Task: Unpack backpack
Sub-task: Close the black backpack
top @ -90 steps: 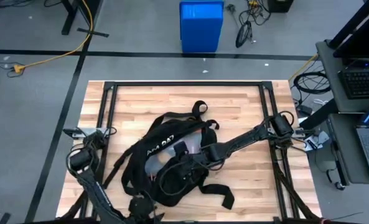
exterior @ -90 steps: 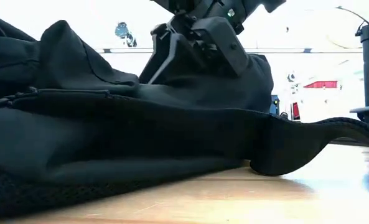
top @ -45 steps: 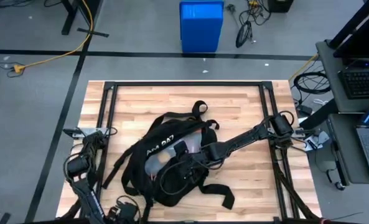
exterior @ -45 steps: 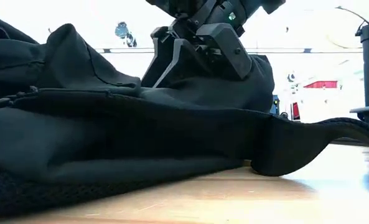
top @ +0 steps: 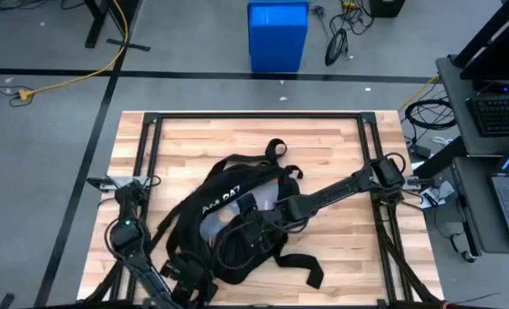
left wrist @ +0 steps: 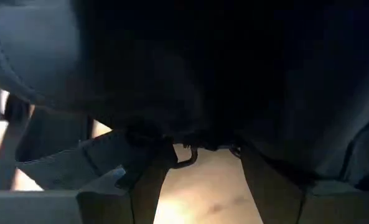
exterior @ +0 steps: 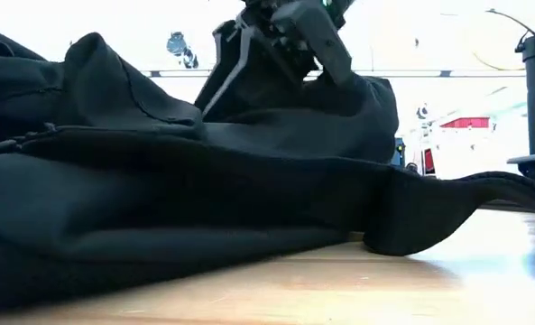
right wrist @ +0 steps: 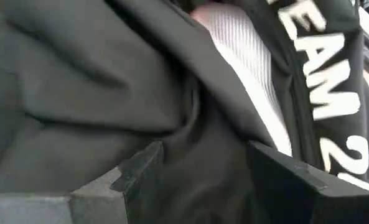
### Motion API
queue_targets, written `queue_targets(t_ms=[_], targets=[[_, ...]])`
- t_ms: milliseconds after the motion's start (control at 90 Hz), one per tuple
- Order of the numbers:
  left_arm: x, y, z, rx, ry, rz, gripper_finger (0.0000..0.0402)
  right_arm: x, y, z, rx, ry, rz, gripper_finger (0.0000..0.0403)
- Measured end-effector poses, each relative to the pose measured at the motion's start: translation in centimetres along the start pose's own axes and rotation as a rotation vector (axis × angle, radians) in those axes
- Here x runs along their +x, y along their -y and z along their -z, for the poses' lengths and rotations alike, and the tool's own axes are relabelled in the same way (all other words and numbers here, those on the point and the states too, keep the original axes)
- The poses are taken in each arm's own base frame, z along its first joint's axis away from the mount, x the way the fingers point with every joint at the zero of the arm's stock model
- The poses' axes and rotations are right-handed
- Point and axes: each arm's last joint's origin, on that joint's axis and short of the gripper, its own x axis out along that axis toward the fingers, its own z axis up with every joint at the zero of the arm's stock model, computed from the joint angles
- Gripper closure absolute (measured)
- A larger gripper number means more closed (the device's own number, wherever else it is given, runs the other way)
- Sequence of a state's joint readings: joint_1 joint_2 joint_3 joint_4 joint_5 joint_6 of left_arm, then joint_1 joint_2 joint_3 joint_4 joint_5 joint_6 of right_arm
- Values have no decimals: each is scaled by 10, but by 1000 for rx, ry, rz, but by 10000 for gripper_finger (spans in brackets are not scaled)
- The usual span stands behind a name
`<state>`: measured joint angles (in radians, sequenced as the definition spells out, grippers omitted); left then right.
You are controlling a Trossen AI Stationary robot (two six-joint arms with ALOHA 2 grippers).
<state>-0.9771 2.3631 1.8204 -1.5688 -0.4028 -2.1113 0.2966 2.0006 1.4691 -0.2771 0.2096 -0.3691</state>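
One backpack (top: 237, 219): mid-counter (top: 331, 146), long axis running diagonally.
Right gripper (top: 252, 225): on top of it, fingers spread over fabric; nearer arm.
Left gripper (top: 188, 276): at near edge, apparently spread.

Right arm is stretched out long and low, elbow barely bent, and the right gripper (top: 252, 225) sits at the far end of it with both fingers spread apart. Left arm is reaching out along the left side to the near edge, and the left gripper (top: 188, 276) has its fingers parted too, pointing forward.
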Motion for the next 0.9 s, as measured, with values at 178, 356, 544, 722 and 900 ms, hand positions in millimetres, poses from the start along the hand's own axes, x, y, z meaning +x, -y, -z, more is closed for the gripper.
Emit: queue_targets(t_ms=[178,356,544,722,900], targets=[[24,-5,-3,50,73,-74,203,-2,5,7,9,-84,2,181],[37,-7,-8,55,102,-114,203,-9,28,25,45,-228,53,181],[43,1,-23,56,138,-95,203,-11,57,51,167,-348,2,181],[51,11,-44,170,120,-124,203,-17,67,63,226,-429,-9,181],[52,18,-61,170,120,-119,203,-36,62,46,201,-345,-7,181]])
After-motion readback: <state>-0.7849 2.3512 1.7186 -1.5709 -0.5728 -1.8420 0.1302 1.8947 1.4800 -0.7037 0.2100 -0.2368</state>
